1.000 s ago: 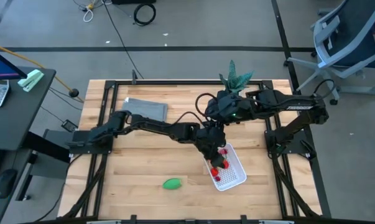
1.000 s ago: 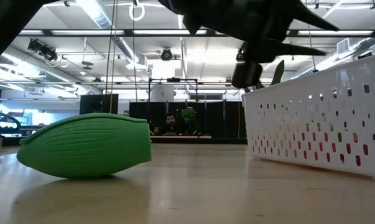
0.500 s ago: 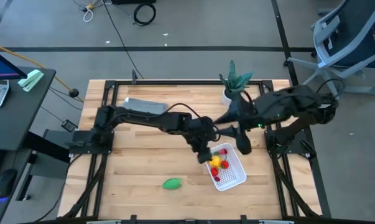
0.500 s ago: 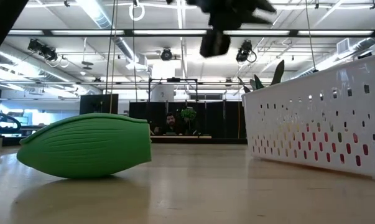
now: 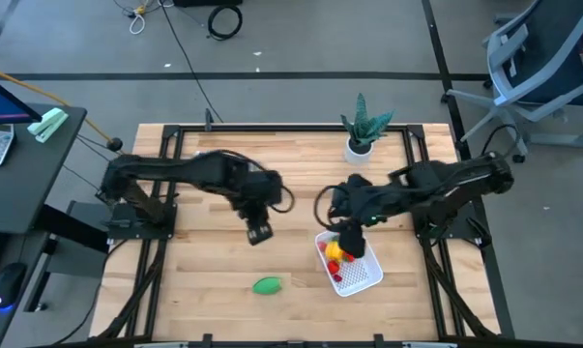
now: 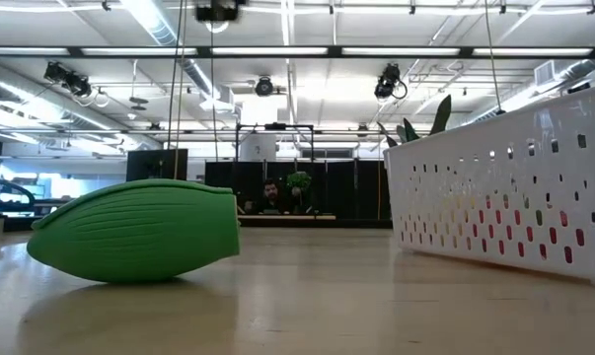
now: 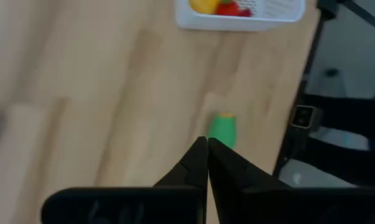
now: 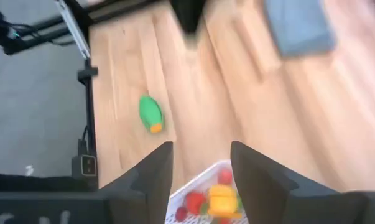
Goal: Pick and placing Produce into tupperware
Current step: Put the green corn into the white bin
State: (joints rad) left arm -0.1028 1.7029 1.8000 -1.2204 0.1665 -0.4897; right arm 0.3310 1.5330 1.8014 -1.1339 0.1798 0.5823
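Note:
The white basket (image 5: 368,278) stands at the table's near right and holds red and yellow produce (image 5: 335,253); it also shows in the low view (image 6: 514,187). The larger green oval piece (image 5: 268,285) lies on its side on the wood left of the basket, also in the low view (image 6: 134,230). My left gripper (image 5: 259,233) is shut and empty, above the table's middle, far of the green piece (image 7: 222,129). My right gripper (image 5: 352,240) is open and empty, over the basket's far end; its wrist view shows the produce (image 8: 213,200) below it.
A spiky green potted plant (image 5: 361,126) stands at the far right. A grey folded cloth (image 8: 297,23) lies at the far left, mostly hidden under my left arm in the high view. Bare wood lies between the cloth and the green piece.
My left gripper has drawn back from the basket toward the table's left, now over the middle. My right gripper has swung from the far right, near the plant, toward the near edge and now hangs over the basket. A yellow piece now shows in the basket.

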